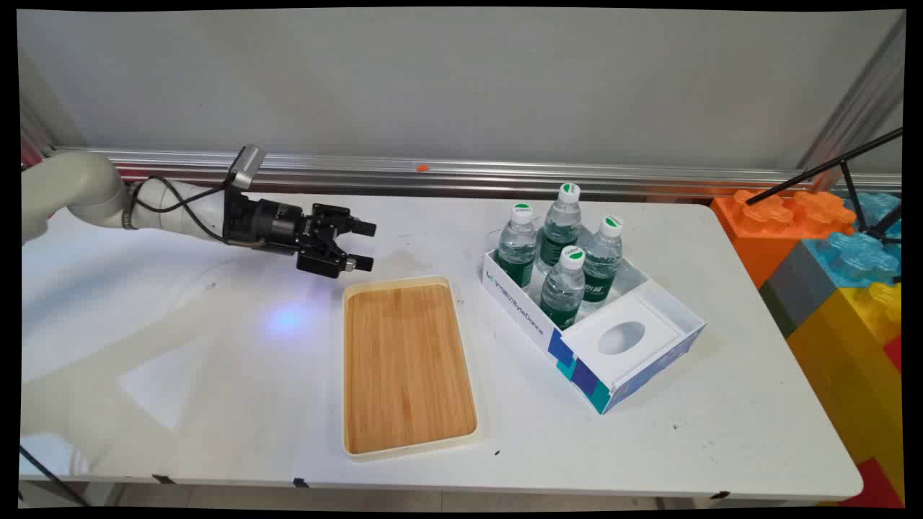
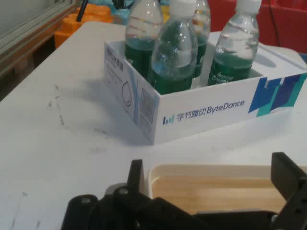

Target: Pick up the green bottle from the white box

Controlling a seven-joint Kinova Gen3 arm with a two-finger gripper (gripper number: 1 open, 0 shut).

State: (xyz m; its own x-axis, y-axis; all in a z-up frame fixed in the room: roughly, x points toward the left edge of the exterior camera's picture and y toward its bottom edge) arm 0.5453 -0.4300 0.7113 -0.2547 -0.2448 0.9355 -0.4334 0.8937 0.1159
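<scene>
While its two black fingers stand well spread with nothing between them, the pincer [image 1: 364, 246] hangs above the white surface [image 1: 216, 346], stretched out level from the arm at the left and touching nothing. In the hand view the pincer [image 2: 211, 175] shows one finger [image 2: 135, 175] at the left and the other at the right edge, with a wide gap between them.

Nearest to it is a bamboo tray [image 1: 407, 364] with a cream rim, lying flat just beside and below the fingertips in the main view; its near corner sits under the lower finger. The hand view shows the tray [image 2: 211, 184] directly past the fingers, its rim filling the gap between them.

Farther on, apart from the tray, stands a white cardboard box [image 1: 570, 346] with blue and teal patches and the lettering ByteDance on its side [image 2: 211, 112]. Four water bottles [image 1: 564, 285] with green labels and white caps stand upright together in one end of the box; the other end holds a white insert with an oval hole [image 1: 621, 337].

At the far right, beyond the surface's edge, sit large orange, blue and yellow toy blocks [image 1: 829, 245].
</scene>
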